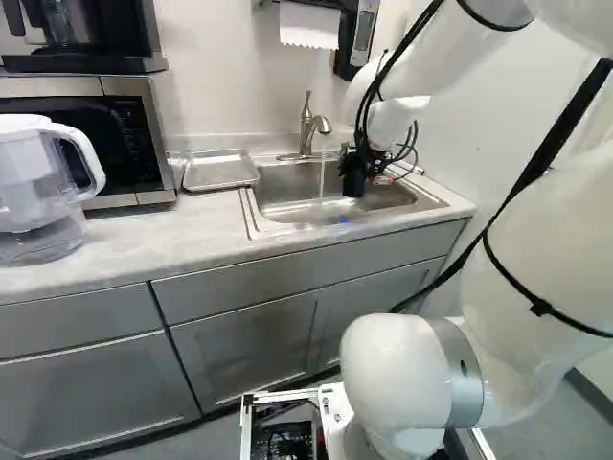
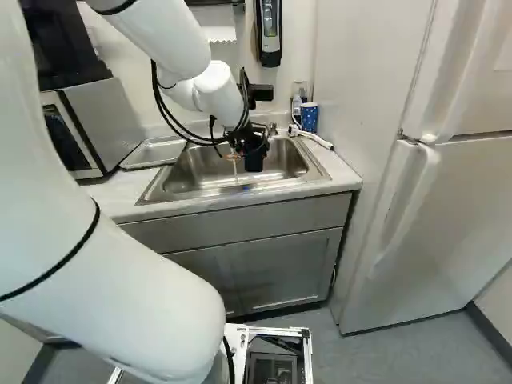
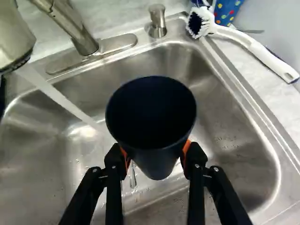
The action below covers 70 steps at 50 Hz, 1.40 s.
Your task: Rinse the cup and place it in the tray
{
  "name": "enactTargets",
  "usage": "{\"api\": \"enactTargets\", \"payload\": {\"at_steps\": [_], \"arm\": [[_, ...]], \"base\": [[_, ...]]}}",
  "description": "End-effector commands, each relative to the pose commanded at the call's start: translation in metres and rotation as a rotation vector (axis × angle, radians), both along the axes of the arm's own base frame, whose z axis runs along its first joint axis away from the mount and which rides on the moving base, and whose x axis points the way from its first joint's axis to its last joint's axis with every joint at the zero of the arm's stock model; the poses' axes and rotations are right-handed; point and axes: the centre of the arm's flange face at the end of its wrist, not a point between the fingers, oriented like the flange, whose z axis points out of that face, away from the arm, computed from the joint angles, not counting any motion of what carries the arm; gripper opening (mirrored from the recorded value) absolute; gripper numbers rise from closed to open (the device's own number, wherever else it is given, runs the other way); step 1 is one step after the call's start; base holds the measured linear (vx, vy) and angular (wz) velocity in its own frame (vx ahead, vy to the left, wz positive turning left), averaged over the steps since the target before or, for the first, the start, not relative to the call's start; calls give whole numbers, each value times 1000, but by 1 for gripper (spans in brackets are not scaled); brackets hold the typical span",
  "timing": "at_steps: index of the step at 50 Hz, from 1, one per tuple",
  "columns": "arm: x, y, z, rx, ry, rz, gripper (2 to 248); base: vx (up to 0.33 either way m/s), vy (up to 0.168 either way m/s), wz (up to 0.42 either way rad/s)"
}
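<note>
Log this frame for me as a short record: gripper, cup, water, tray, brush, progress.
gripper: shut on the cup, a pad on each side
cup: dark, mouth up, over the sink
water: running from the faucet, falling beside the cup
tray: on the counter, beside the sink
brush: beside the sink, on the side away from the tray
progress: cup not in tray

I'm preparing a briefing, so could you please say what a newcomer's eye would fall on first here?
Probably the dark, round-mouthed cup, gripped by the black two-fingered gripper over the stainless-steel sink. Next, the water stream falling beside it from the brushed-metal faucet. The bulky white robot arm dominates the right of the left base view.
</note>
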Motion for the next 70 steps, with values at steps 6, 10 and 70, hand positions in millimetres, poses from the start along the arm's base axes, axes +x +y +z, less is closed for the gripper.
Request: {"api": "enactTargets", "payload": {"at_steps": [6, 10, 70], "arm": [[5, 9, -1, -26, 20, 45, 123], [8, 15, -1, -44, 31, 75, 123], [24, 60, -2, -157, 73, 267, 123]], "base": [[0, 0, 0], [0, 0, 0], [0, 0, 0]]}}
